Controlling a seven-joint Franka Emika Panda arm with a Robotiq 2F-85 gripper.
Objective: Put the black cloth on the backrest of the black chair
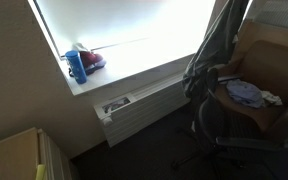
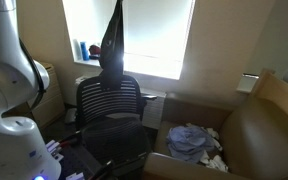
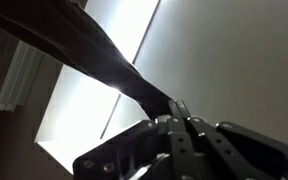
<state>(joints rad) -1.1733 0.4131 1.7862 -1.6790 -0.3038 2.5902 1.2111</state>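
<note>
The long black cloth (image 2: 112, 45) is hanging straight down in front of the bright window, directly above the black mesh office chair (image 2: 109, 103). It is looking narrow and drawn tight at the top, then widening into loose, soft folds toward its lower end. In an exterior view that lower end is reaching the top edge of the backrest; whether it is touching there I cannot tell. In the exterior view from the window side the cloth (image 1: 209, 50) is showing as a dark grey, crumpled drape beyond the far end of the long white window ledge (image 1: 134, 75).

In the wrist view the gripper (image 3: 177, 110) is pinching the cloth (image 3: 94, 55), its fingers pressed together on a thin bunched tip, and the fabric is stretching away from them as 1 dark, taut band toward the upper left corner.

A blue bottle (image 1: 77, 66) and a red object (image 1: 93, 60) are standing together at the near end of the ledge, beside the window frame. A white ribbed radiator (image 1: 144, 108) is sitting under the ledge's front edge. A brown upholstered armchair (image 2: 254, 130) is standing beside the office chair, with a heap of pale blue and white fabric (image 2: 194, 140) lying on its seat. The white robot arm (image 2: 4, 90) is filling the left edge of that view.
</note>
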